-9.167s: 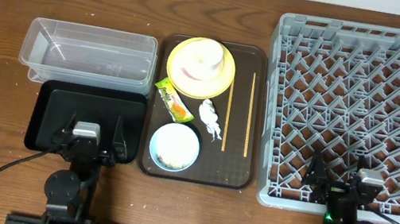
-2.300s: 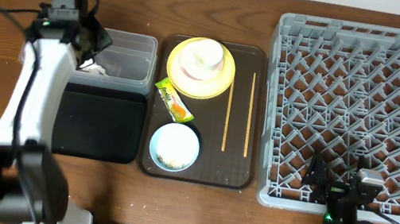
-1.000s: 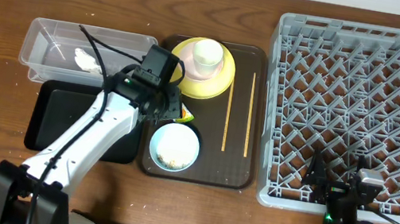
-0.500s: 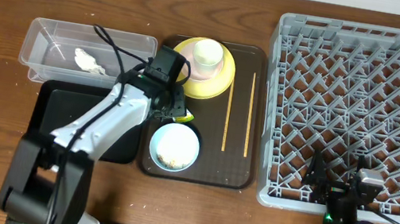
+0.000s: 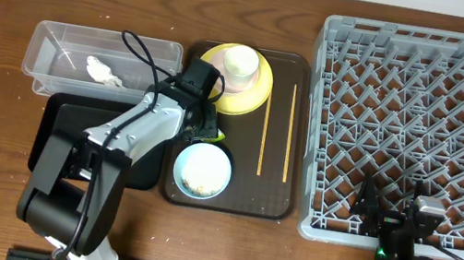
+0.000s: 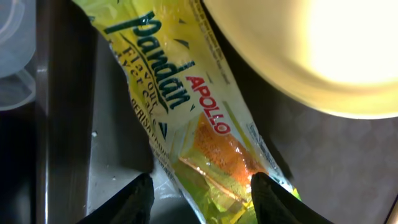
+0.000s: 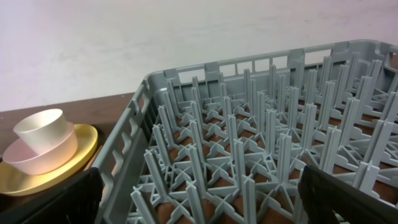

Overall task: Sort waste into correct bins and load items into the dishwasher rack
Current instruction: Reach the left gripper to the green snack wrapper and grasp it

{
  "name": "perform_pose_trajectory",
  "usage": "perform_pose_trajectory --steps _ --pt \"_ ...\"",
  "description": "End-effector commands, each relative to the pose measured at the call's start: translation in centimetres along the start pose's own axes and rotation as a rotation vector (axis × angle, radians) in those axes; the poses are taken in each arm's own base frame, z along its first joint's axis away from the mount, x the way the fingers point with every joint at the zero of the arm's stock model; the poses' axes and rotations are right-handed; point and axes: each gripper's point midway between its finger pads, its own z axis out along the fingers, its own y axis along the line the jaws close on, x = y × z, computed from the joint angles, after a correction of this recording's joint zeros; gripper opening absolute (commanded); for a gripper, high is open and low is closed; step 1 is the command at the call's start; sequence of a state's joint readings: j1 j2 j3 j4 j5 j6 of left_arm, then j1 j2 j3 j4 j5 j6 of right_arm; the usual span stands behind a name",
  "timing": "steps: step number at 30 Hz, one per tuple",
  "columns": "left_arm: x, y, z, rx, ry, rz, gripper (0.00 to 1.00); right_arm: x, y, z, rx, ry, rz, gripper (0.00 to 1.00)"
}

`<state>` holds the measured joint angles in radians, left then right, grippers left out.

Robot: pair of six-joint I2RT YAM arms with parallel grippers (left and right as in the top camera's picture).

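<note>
My left gripper (image 5: 203,122) is open and low over the green-and-orange snack wrapper (image 6: 186,124) on the brown serving tray (image 5: 273,197). Its fingers (image 6: 138,200) straddle the wrapper's orange end without closing on it. From overhead only the wrapper's tip (image 5: 216,135) shows. The crumpled tissue (image 5: 103,70) lies in the clear tub (image 5: 60,37). The yellow plate (image 5: 251,96) carries the pink-white bowl (image 7: 37,158) with the white cup (image 5: 241,62) in it. The light-blue bowl (image 5: 202,170) holds rice grains. Two chopsticks (image 5: 264,135) lie beside it. My right gripper (image 5: 413,215) is open and empty at the grey rack's (image 5: 423,104) front edge.
The black tray (image 5: 58,135) lies in front of the clear tub, partly under my left arm. The rack's upright pegs (image 7: 249,162) fill the right wrist view. The plate's rim (image 6: 323,62) sits right beside the wrapper.
My left gripper has shifted a little right and toward the wrapper, and now covers most of it. The tissue stays in the clear tub. The right arm has not moved.
</note>
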<state>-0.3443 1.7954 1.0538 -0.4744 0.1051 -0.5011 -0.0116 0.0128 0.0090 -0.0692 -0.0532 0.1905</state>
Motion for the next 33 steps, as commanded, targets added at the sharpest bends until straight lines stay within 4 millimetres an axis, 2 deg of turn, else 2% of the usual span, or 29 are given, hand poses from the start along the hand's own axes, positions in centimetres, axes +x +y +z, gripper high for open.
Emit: perform_pose_trajectory --steps 1,8,19,33 --pt "0.23 0.34 0.53 -0.018 0.005 -0.011 0.53 0.07 -0.16 0.0 0.005 -0.001 -0.004 0.99" --pt "-0.25 0.79 0.55 -0.045 -0.021 -0.011 0.53 0.07 -0.16 0.0 0.005 -0.001 -0.004 0.99" --pt "0.16 -0.04 0.66 -0.055 -0.035 0.026 0.52 0.07 -0.16 0.0 0.005 -0.001 -0.004 0.99" --pt "0.1 0.4 0.95 -0.113 -0.083 0.053 0.52 0.07 -0.16 0.0 0.005 -0.001 -0.004 0.99"
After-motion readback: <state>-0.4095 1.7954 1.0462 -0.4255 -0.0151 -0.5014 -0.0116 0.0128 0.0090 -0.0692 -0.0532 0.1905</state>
